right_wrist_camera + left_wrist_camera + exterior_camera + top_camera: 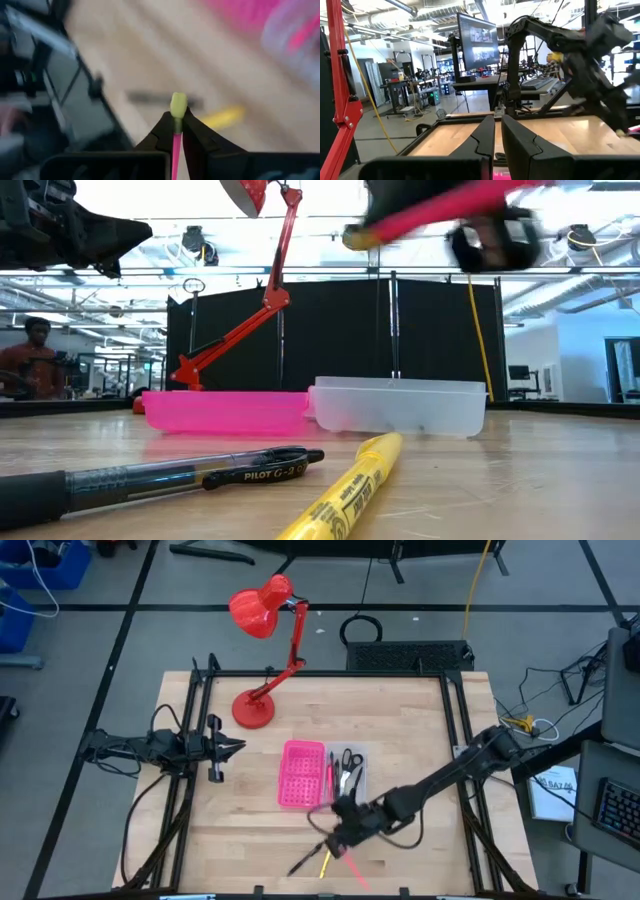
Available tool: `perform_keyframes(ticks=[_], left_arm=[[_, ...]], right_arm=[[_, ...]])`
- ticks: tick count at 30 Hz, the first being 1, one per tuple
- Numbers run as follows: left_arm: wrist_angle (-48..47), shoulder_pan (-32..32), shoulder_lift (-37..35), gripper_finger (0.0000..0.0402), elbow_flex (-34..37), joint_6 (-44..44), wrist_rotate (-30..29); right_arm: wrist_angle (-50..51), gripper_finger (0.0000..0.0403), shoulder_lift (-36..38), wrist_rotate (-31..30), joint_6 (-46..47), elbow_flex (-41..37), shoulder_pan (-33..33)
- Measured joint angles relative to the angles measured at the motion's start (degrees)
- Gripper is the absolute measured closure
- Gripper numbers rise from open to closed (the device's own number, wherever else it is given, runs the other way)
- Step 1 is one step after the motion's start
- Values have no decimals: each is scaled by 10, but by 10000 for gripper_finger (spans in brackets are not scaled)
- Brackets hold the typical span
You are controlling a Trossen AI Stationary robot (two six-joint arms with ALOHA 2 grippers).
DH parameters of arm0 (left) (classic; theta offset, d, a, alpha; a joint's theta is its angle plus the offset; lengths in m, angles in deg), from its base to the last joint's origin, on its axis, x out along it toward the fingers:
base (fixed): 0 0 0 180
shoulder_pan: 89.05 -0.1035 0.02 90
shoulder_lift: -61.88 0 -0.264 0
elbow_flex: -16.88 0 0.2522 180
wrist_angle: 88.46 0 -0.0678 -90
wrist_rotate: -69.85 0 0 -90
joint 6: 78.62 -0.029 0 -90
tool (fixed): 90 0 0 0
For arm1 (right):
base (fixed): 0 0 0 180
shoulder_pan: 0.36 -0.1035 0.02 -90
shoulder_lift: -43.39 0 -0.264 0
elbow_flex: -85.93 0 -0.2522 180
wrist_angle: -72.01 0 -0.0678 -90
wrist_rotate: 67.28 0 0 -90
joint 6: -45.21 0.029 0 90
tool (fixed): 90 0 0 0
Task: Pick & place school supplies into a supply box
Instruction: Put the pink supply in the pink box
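Observation:
My right gripper (337,828) hangs over the table's near middle, shut on a pink pencil (355,868) with a yellow-green end (178,105). The pencil shows high and tilted in the low view (450,210). The supply box lies open just beyond it, a pink half (302,775) joined to a clear tray (358,762). The tray holds scissors (347,766) and a red pen (330,775). A black pen (150,475) and a yellow highlighter (350,490) lie on the table near its front edge. My left gripper (238,747) waits slightly open at the left. My right gripper pinches the pink pencil between its two fingers, just behind the yellow-green end (178,116), which sticks out past the fingertips. The pink shaft (176,150) runs back along the gap between the fingers. The pencil is lifted clear of the table and tilted.
A red desk lamp (262,610) stands on its base (253,708) at the far left of the table. Black frame rails (190,770) run along the left and right sides. A person (30,355) stands in the room behind.

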Motion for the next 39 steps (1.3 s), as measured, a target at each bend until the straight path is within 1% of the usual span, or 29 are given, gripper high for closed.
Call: perform_keyframes(ticks=[5,8,11,13,17,21,23,26,30,33,36,39], left_arm=[[0,0,0,360,0,0,0],[1,0,0,360,0,0,0],[1,0,0,360,0,0,0],[1,0,0,360,0,-2,0],[0,0,0,360,0,-7,0],[1,0,0,360,0,-22,0],[1,0,0,360,0,-26,0],[1,0,0,360,0,-33,0],[2,0,0,360,0,-35,-2],[3,0,0,360,0,-35,-4],[6,0,0,360,0,-35,-5],[8,0,0,360,0,-35,-5]], right_arm=[[5,390,49,-91,-41,-3,44],[40,390,90,-128,-45,-16,84],[71,390,119,-152,-38,-54,136],[65,390,134,-144,-37,-85,173],[19,390,142,-103,-13,-156,231],[-72,390,134,-73,-12,-219,270],[-96,390,134,-65,-13,-239,280],[-98,390,133,-62,-20,-256,289],[-87,390,134,-60,-26,-259,294],[-68,390,133,-55,-27,-259,293],[-28,390,133,-28,-23,-259,293],[-5,390,133,-29,-11,-259,291]])
